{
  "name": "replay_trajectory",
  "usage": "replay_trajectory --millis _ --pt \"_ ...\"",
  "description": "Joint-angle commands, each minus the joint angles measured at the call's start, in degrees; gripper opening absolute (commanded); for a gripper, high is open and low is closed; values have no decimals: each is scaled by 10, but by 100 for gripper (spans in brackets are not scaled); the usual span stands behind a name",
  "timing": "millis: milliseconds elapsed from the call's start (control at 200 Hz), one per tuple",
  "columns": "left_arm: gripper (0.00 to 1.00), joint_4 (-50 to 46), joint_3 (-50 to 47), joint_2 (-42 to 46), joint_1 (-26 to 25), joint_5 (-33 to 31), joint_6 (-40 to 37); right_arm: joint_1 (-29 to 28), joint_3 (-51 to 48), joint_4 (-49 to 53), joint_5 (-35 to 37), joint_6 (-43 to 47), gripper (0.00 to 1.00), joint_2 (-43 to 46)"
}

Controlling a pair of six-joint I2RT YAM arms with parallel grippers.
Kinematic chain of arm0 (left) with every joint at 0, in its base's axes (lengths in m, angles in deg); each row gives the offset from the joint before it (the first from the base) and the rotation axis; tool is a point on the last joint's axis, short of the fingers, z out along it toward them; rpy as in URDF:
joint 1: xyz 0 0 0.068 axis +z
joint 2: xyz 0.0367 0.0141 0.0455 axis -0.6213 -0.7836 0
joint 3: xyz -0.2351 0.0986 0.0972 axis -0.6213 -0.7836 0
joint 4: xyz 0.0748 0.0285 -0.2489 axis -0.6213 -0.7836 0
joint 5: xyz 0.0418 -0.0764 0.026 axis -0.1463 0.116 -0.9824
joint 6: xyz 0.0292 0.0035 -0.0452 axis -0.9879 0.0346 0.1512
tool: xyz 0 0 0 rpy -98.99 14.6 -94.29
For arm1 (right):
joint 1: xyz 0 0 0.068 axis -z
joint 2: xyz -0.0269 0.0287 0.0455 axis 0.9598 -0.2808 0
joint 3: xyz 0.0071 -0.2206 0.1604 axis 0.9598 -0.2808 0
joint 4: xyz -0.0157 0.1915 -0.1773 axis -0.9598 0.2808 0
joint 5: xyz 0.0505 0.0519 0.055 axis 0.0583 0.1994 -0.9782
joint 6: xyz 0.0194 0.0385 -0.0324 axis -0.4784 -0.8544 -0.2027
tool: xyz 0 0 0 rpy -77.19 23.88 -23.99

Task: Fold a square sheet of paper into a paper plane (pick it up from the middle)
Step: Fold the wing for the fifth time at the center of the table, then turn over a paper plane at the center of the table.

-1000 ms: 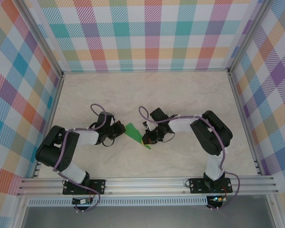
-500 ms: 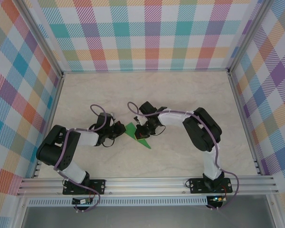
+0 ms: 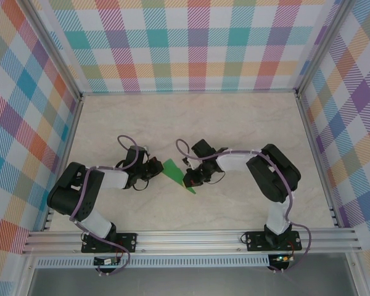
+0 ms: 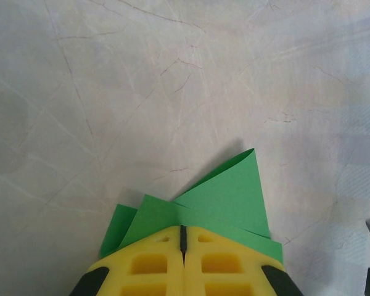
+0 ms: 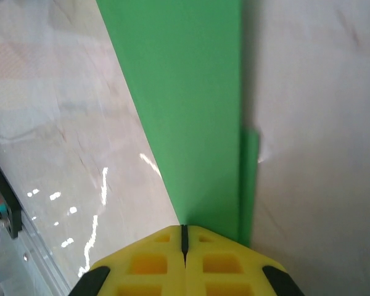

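Veined beige tabletop (image 3: pixel 246 123), creased pointed green paper plane (image 3: pixel 174 171); elbows bent, left gripper (image 3: pixel 158 168) and right gripper (image 3: pixel 188 182) touch it, fingers pressed together.

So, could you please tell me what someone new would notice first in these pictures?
The bright green paper, folded into a narrow pointed wedge, lies in the middle of the pale marbled table. The left gripper and the right gripper close in on it from either side, both shut, and their yellow tips overlap its edges in the wrist views. Loud pastel checked walls stand all around.
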Motion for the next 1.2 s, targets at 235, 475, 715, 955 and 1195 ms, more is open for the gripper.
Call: replay_trajectory --millis 235,475,715,955,1195 --pt "0 -151 1 -24 8 -81 -20 21 -114 54 23 21 1 121" --pt "22 -278 84 74 -20 -100 -24 38 -95 46 108 -22 15 197" --pt "54 -500 199 143 -80 -227 21 53 -95 19 197 -76 55 246" --pt "67 -629 284 96 -176 -332 111 78 -98 21 267 -105 81 268" --pt "81 -764 465 -96 -285 -423 160 94 -117 37 309 -140 88 276"
